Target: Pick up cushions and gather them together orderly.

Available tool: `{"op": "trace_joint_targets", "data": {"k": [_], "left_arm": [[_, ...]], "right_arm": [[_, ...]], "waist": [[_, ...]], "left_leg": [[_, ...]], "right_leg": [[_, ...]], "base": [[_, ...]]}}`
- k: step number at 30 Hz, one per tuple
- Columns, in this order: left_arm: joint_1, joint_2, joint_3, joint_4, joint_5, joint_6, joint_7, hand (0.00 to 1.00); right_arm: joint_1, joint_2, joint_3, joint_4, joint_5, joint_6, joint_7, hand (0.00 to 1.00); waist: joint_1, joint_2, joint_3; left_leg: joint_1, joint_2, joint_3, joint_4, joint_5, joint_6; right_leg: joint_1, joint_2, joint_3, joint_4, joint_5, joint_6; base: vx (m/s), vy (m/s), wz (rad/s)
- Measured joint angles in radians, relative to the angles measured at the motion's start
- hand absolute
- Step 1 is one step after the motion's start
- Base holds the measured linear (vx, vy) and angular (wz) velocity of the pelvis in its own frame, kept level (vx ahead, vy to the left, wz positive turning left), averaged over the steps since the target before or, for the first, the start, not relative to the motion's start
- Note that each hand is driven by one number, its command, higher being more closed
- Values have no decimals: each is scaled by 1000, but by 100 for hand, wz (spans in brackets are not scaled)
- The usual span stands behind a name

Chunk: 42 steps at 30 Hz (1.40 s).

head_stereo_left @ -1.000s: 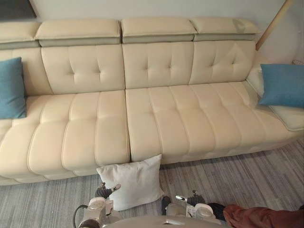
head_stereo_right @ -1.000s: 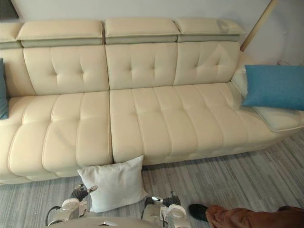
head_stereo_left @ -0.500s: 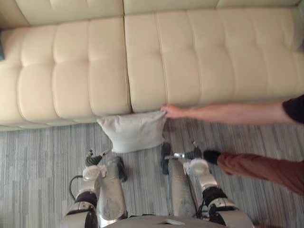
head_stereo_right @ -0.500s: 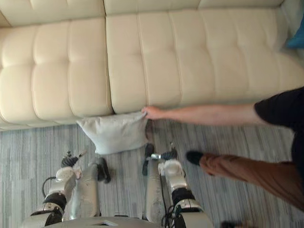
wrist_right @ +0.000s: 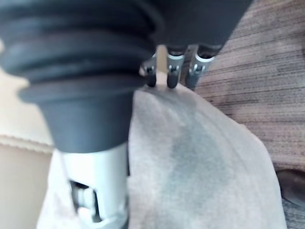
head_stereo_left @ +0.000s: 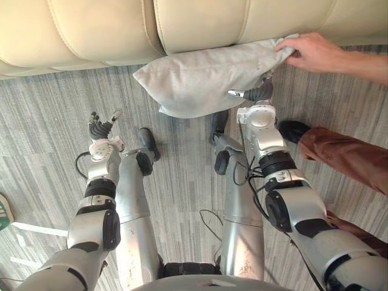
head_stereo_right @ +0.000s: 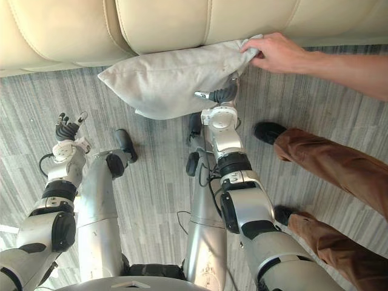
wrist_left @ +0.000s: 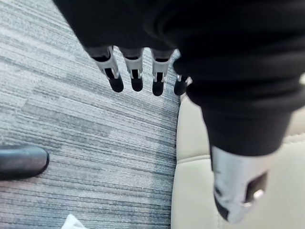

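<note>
A pale grey cushion point(head_stereo_left: 200, 79) hangs just off the floor in front of the cream sofa point(head_stereo_left: 91, 30). A person's hand point(head_stereo_left: 306, 51) grips its right corner and holds it up. My right hand point(head_stereo_left: 254, 100) is in front of the cushion's lower right edge. In the right wrist view its straight fingers point(wrist_right: 171, 71) touch the cushion point(wrist_right: 205, 162), with the thumb point(wrist_right: 95, 200) alongside. My left hand point(head_stereo_left: 102, 128) is open above the carpet, left of the cushion and apart from it. Its fingers point(wrist_left: 136, 74) are spread and hold nothing.
The sofa's front edge point(head_stereo_right: 163, 27) runs along the far side. A person's legs in brown trousers point(head_stereo_right: 339, 170) and a black shoe point(head_stereo_right: 267, 130) stand on the grey striped carpet point(head_stereo_left: 42, 97) to my right. Another shoe point(head_stereo_left: 3, 209) lies at the far left.
The camera has tilted down towards the floor. The person has lifted the cushion off the carpet by its corner, up against my right hand. Both my arms now reach forward.
</note>
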State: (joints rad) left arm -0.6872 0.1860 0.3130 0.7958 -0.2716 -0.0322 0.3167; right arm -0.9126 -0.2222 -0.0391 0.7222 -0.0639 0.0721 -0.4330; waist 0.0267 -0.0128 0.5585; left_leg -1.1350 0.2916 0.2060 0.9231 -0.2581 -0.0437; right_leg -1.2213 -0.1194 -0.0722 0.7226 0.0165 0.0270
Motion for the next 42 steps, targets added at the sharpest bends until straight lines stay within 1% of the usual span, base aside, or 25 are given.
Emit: {"op": "trace_joint_targets", "data": {"k": [4, 7, 9, 11, 15, 19, 22, 24, 25, 27, 28, 29, 30, 31, 33, 34, 35, 38, 40, 42], "left_arm": [[1, -10, -1, -10, -1, -10, 7, 0], [11, -17, -1, -10, -1, -10, 8, 0], [43, -32, 0, -10, 1, -10, 8, 0], [78, -49, -2, -14, 2, -10, 8, 0], [145, -91, -14, -23, 23, -9, 6, 0], [204, -111, -46, -23, 45, -9, 0, 0], [258, -132, -77, -21, 80, -9, -11, 0], [328, -162, -92, -16, 101, -9, -26, 0], [355, -173, -103, -10, 114, -9, -35, 0], [388, -182, -120, 8, 129, -8, -44, 0], [398, -183, -124, 11, 140, -8, -49, 0], [425, -186, -136, 13, 156, -8, -61, 0], [459, -189, -143, 17, 170, -8, -66, 0], [476, -189, -145, 23, 180, -8, -71, 0], [537, -191, -158, 61, 221, -7, -92, 0], [549, -193, -158, 67, 231, -6, -97, 0], [582, -196, -158, 88, 240, -5, -108, 0], [628, -201, -160, 140, 270, 8, -126, 0], [642, -203, -160, 163, 277, 12, -132, 0], [651, -205, -160, 175, 279, 13, -140, 0]], "right_arm": [[34, 0, 6, 0, 0, -1, -15, 0], [66, 11, 6, 0, 0, 0, -14, 0], [103, 33, 7, 1, 0, -1, -14, 0], [135, 53, 6, 1, -1, -1, -13, 0], [207, 67, 7, 0, -3, -3, -12, 0], [297, 91, 22, -17, -4, -4, 1, 0], [387, 114, 30, -70, -12, -10, 17, 0], [480, 140, 38, -79, -21, -21, 22, 0], [519, 145, 39, -79, -23, -22, 38, 0], [579, 154, 47, -79, -25, -25, 57, 0], [597, 155, 48, -79, -29, -25, 62, 0], [641, 163, 49, -79, -47, -27, 67, 0], [690, 174, 48, -77, -61, -27, 85, 0], [716, 174, 47, -77, -61, -27, 89, 0], [814, 186, 46, -73, -82, -27, 118, 0], [836, 189, 46, -69, -92, -27, 128, 0], [875, 196, 44, -55, -101, -28, 134, 0], [943, 207, 23, -7, -101, -29, 162, 0], [960, 211, 8, 9, -105, -30, 170, 0], [966, 214, -16, 25, -124, -31, 172, 0]], "waist": [[0, 0, -1], [1, 1, -1], [1, 1, -3], [1, 1, -4], [1, 2, -9], [4, 7, -15], [7, 8, -22], [6, 14, -77], [6, 18, -96], [7, 24, -120], [7, 24, -120], [8, 24, -124], [8, 23, -151], [8, 22, -171], [5, 25, -234], [6, 28, -253], [6, 27, -290], [5, 28, -342], [4, 28, -375], [7, 29, -388]], "left_leg": [[6, -8, -7, -12, 12, -1], [32, -21, -7, -50, 34, 3], [75, -22, -7, -80, 47, -1], [126, -21, -6, -103, 50, -5], [236, -21, 15, -152, 52, -9], [336, -23, 24, -187, 50, -15], [432, -26, 37, -216, 45, -22], [489, -29, 43, -233, 40, -34], [522, -31, 44, -247, 39, -35], [578, -34, 47, -269, 39, -36], [604, -36, 50, -282, 39, -37], [663, -39, 58, -310, 41, -39], [704, -41, 68, -337, 42, -39], [718, -44, 71, -353, 43, -40], [793, -57, 81, -423, 51, -48], [810, -57, 83, -437, 51, -49], [843, -58, 94, -466, 52, -51], [929, -71, 101, -535, 61, -61], [958, -75, 108, -573, 73, -64], [996, -80, 117, -613, 87, -67]], "right_leg": [[9, -2, 2, -8, -10, 10], [34, -7, -2, -37, -5, 8], [77, -4, -8, -60, -2, 4], [132, 3, -14, -92, 7, -8], [237, 8, -14, -142, 16, -10], [330, 14, -11, -172, 13, -11], [413, 17, -6, -186, 4, -12], [460, 18, -3, -192, -2, -8], [492, 19, -4, -202, -4, -7], [549, 20, -9, -226, -5, -6], [574, 20, -9, -236, -5, -5], [631, 21, -11, -264, -3, -4], [669, 23, -15, -294, -1, -8], [683, 24, -15, -309, 0, -5], [760, 29, -18, -386, 14, 0], [780, 31, -18, -408, 21, 2], [811, 36, -19, -442, 23, 2], [891, 39, -21, -505, 38, 8], [917, 40, -21, -538, 46, 10], [950, 40, -22, -558, 51, 12]], "base": [[-34, -32, 7], [-50, -36, 14], [-26, -43, 3], [-10, -36, -7], [6, -27, -6], [31, -2, -6], [68, 12, -8], [90, 14, -4], [102, 10, -1], [84, 12, -1], [74, 15, -4], [52, 10, -8], [67, 5, -9], [96, -3, -7], [124, -6, -5], [124, 15, -15], [107, 27, -16], [136, 19, -10], [120, 7, -4], [131, 5, 2]]}}
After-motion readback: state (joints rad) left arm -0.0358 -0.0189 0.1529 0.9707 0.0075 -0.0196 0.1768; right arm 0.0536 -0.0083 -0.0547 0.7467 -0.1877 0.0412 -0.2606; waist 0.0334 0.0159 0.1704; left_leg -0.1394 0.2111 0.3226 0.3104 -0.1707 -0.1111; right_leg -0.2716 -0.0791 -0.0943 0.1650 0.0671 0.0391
